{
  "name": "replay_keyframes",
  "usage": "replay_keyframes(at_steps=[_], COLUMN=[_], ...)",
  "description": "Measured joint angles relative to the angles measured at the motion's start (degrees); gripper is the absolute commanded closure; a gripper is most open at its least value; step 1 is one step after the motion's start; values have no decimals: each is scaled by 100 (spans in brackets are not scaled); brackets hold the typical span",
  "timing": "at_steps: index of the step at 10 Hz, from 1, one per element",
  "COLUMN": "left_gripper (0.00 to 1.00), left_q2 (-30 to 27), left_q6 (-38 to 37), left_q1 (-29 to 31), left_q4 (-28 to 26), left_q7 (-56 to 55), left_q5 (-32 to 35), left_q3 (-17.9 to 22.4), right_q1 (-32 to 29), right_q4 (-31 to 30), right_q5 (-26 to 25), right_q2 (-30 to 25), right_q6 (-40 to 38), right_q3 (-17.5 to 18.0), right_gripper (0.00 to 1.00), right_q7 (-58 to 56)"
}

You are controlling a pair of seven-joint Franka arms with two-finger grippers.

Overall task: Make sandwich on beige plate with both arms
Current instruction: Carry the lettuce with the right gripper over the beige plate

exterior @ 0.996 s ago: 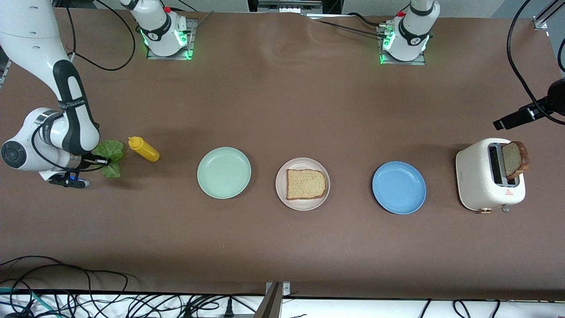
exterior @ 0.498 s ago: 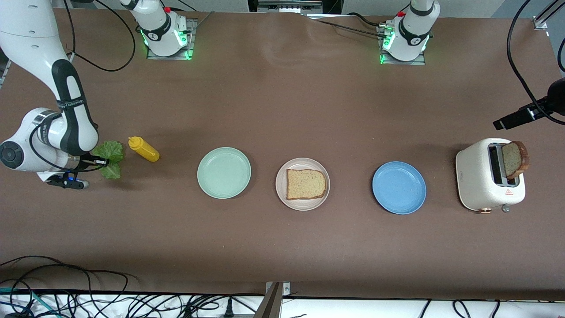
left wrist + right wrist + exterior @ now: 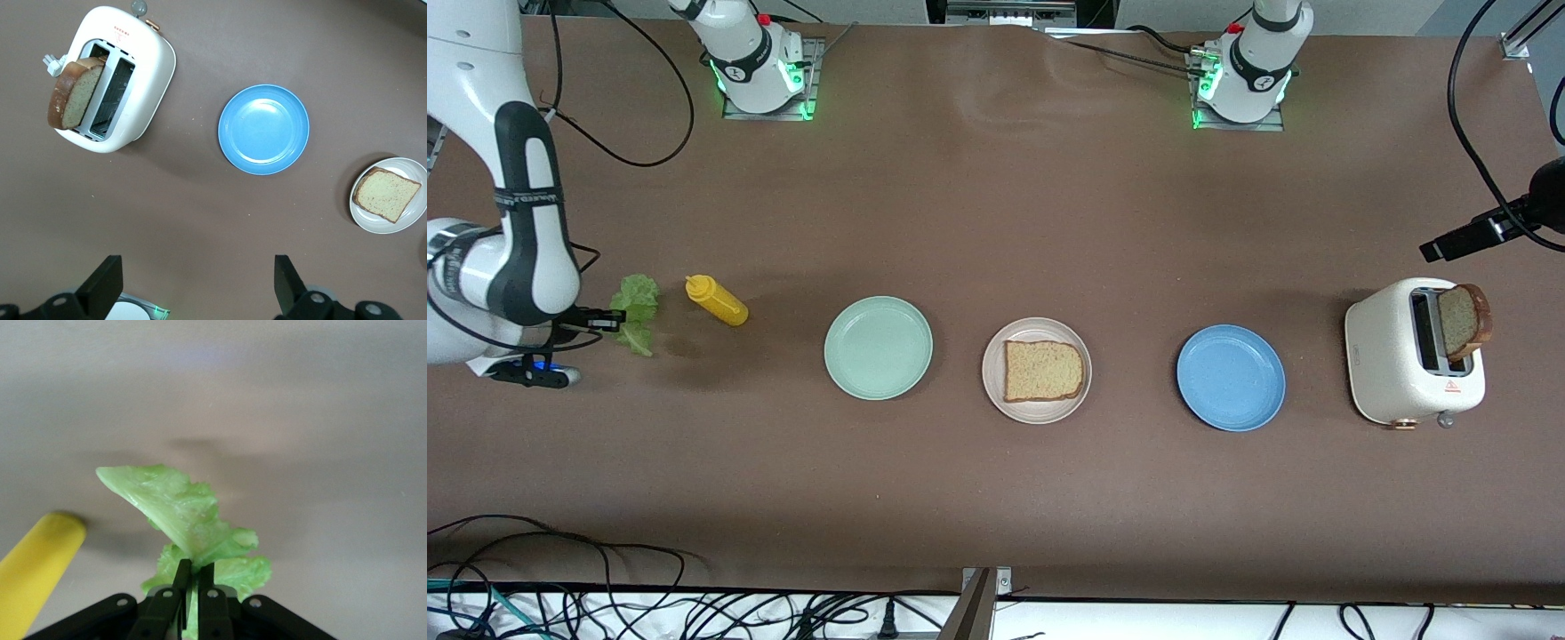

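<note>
Change over the last second: the right pincer [image 3: 605, 321], clamped on the lettuce leaf [image 3: 634, 313], has drawn back toward the right arm's end of the bench and risen. The leaf, earlier spread flat just beside the yellow squeeze bottle [image 3: 717, 300], now hangs bunched and narrower from the pincer, slightly apart from the bottle.

red warning triangle on toaster [image 3: 1450, 387]
</note>
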Motion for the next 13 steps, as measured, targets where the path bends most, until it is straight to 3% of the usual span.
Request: replay_keyframes(at_steps=[4,7,10,13], left_gripper=[0,0,0,0], left_q2=[3,5,8,13], left_q6=[1,2,3,3], left_q1=[4,4,6,5], left_q4=[0,-1,0,2], left_q7=[0,0,0,0], left_q5=[0,-2,-3,-4], left_q3=[2,2,2,1], right_q1=[273,1542,2463,3371], right_q4=[1289,2191,2333,2329], right_q5=[-158,-75,1049,1338], right_q2=[-409,-647,-584,-248], right_q6=[-1879,-2458,-1710,-286], right_q3=[66,113,131,160], right_gripper=[100,100,100,100], right_q7=[-292,-248,-145,-174])
